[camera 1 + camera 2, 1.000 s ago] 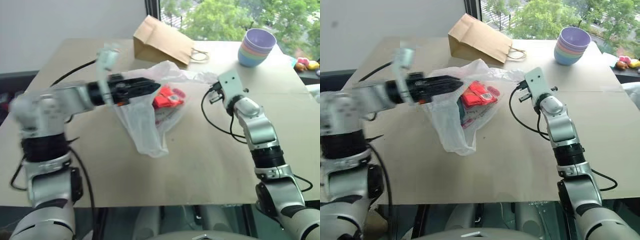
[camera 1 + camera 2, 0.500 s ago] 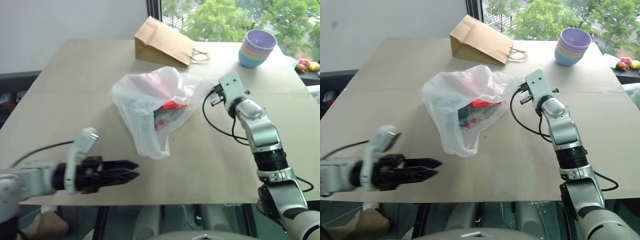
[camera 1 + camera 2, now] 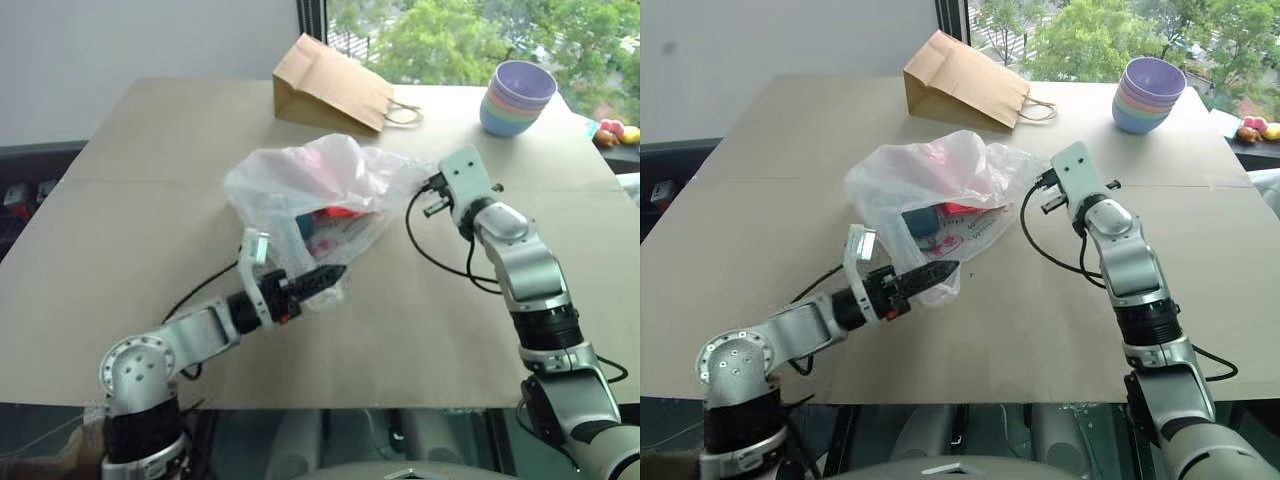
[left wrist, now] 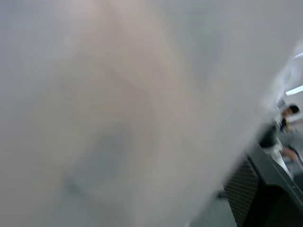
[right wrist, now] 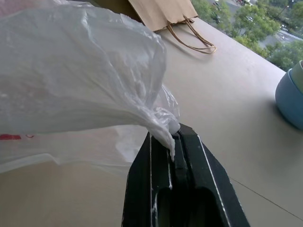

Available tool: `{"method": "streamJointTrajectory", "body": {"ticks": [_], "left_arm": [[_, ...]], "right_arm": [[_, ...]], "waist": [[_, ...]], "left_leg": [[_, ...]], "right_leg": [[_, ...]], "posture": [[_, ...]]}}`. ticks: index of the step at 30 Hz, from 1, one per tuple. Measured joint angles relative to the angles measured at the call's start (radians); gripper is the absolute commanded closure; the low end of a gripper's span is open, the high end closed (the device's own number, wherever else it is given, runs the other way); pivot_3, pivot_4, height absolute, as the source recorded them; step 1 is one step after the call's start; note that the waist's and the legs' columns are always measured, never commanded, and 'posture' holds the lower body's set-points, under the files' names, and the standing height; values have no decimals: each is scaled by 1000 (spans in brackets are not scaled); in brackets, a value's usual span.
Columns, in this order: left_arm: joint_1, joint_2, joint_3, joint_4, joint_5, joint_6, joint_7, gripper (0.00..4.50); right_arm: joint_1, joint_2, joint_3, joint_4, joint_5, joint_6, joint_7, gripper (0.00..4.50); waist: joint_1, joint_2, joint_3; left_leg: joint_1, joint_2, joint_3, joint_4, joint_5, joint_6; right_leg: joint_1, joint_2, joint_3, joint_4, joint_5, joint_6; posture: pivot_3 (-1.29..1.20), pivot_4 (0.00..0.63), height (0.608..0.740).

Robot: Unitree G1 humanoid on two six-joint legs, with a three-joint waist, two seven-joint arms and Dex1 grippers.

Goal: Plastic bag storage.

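Clearly our right gripper (image 5: pixel 174 142) was clamped on a twisted corner of the plastic bag (image 3: pixel 310 190), its two black fingers (image 5: pixel 142 175) pressed together with a thin rope of film pinched between them at the very tips. Our left gripper (image 3: pixel 322 277) lay low over the table (image 3: pixel 150 150), its fingers about half open and still closing at the near end of the bag, right against the film; we could not tell from these views whether they had any plastic between them or were merely touching it, and the left wrist view gave only a whitish blur of film close to the lens. We judged the main risk to be the right-hand pinch: it held so little material, so near the fingertips, that any pull from the left side could have slipped the corner free and let the bag collapse. A second risk was the left fingers snagging a single layer, so that the bag would bunch instead of folding flat, or would drag the things inside it. The bag itself sat near the middle of the table, puffed up and crinkled, translucent white with pink-red print, with some dark and red items showing dimly through its wall. Beyond it lay a brown paper bag (image 3: pixel 330 85) with handles at the far edge, and a stack of bowls (image 3: pixel 517 95) stood well apart toward the far right corner.
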Motion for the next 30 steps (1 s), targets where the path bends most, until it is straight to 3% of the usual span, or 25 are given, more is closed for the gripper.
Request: {"method": "streamJointTrajectory", "body": {"ticks": [1,2,3,5,6,7,9,10,13,15,18,24,30], "left_arm": [[-1,-5,-5,7,-36,-15,30,3022],[-1,-6,-9,11,-72,-30,51,3122],[3,5,-14,14,-136,-49,69,3755],[8,49,-16,15,-272,-84,82,4416],[4,84,-8,16,-349,-105,81,4491],[-59,98,30,62,-438,-127,65,4491],[-207,109,102,145,-486,-162,53,4491],[-375,146,155,261,-500,-188,57,4491],[-675,311,224,489,-520,-271,91,4491],[-777,374,225,613,-485,-291,79,4491],[-891,413,168,816,-323,-291,-7,4491],[-1007,379,80,937,-148,-206,-186,4491],[-970,354,50,895,-54,-100,-268,4491]], "right_arm": [[0,-1,0,0,0,1,0,4500],[0,-1,0,0,0,2,0,4500],[0,-1,0,-1,1,2,0,4500],[-4,0,-3,1,9,3,2,4500],[-9,1,-10,1,20,5,4,4500],[-40,8,-50,19,62,12,19,4500],[-111,18,-91,46,108,14,32,4500],[-205,21,-121,85,144,11,43,4500],[-440,-18,-154,146,182,-51,57,4500],[-547,-73,-172,202,182,-105,67,4500],[-650,-136,-168,321,175,-167,97,4500],[-655,-276,-141,330,150,-171,172,4500],[-407,-428,-226,-75,196,85,207,4500]], "waist": [[0,0,0],[0,0,0],[0,0,0],[0,0,0],[-1,0,0],[2,1,1],[9,1,3],[11,1,6],[2,1,6],[2,2,2],[7,2,2],[7,3,3],[0,3,4]], "left_leg": [[0,0,0,0,0,0],[0,0,0,0,0,0],[0,0,0,0,0,0],[0,0,0,0,0,0],[0,0,0,0,0,0],[0,0,0,1,0,0],[-1,1,-3,4,1,-1],[-2,1,-6,6,2,-1],[1,0,-7,3,2,-1],[4,-2,-7,-4,2,-1],[-4,-2,-9,-6,4,-4],[-13,-3,-10,-7,4,-4],[-12,-2,-9,-10,4,-4]], "right_leg": [[0,0,0,0,0,0],[0,0,0,0,0,0],[0,0,0,0,0,0],[0,0,0,0,0,0],[-1,0,0,0,0,0],[0,0,0,0,0,0],[1,2,-4,0,1,0],[1,4,-5,0,1,-2],[3,5,-4,-2,2,-3],[5,3,-4,-5,1,-2],[1,2,-6,-9,1,-2],[-5,1,-7,-15,2,-1],[-6,1,-6,-15,2,-1]], "posture": [[0,150,740],[0,150,740],[0,150,740],[0,150,740],[0,150,740],[0,150,740],[0,150,740],[0,150,740],[0,150,740],[0,150,740],[0,150,740],[0,150,740],[0,150,740]]}}
